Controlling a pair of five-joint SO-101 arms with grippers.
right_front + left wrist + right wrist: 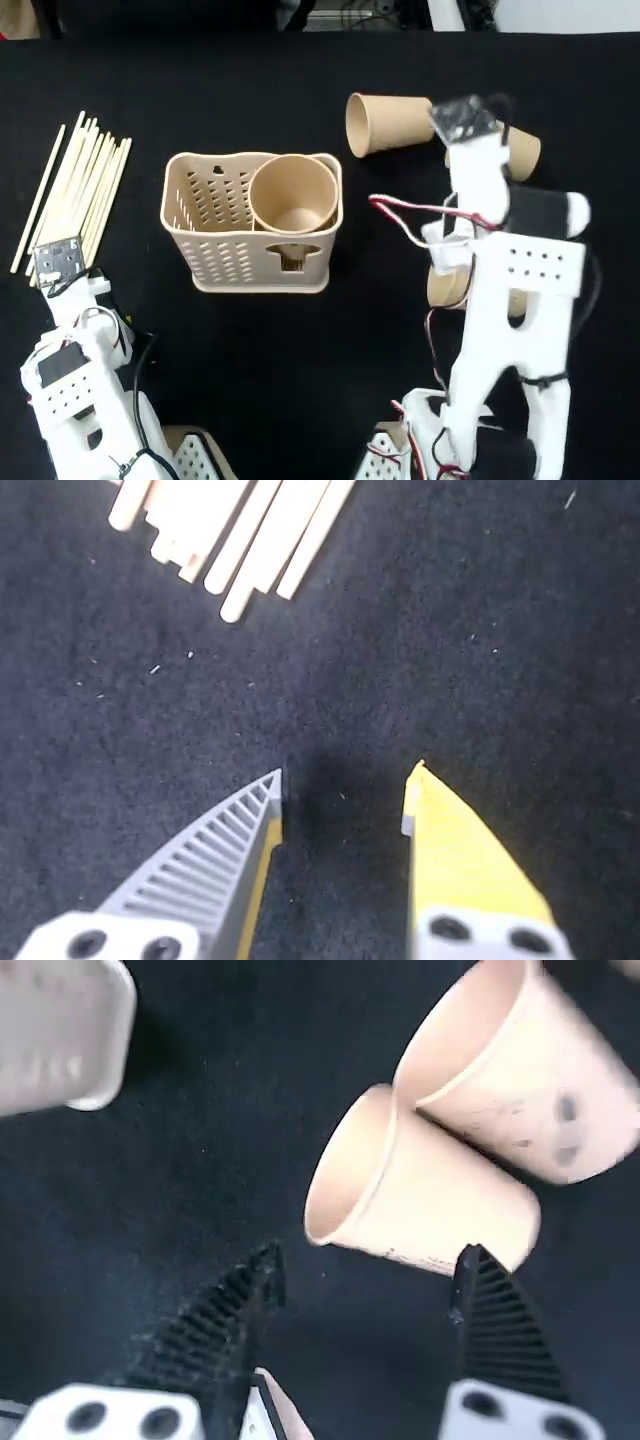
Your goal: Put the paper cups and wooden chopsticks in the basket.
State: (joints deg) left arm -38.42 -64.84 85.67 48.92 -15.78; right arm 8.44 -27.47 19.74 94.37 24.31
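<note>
A beige slotted basket (215, 225) stands mid-table with one paper cup (292, 192) upright inside it. Wooden chopsticks (75, 185) lie in a loose bundle at the far left, and their ends (230, 530) lie just ahead of my left gripper (345, 785), which is open and low over bare cloth. Lying on its side right of the basket is a paper cup (385, 122); another cup (524, 152) lies behind the right arm. My right gripper (368, 1265) is open above a lying cup (420, 1200), with a second cup (510, 1080) touching it beyond.
A third lying cup (450, 285) sits partly under the right arm (510, 290). A basket corner (60, 1040) is in the right wrist view. Black cloth covers the table, with open room in front of the basket.
</note>
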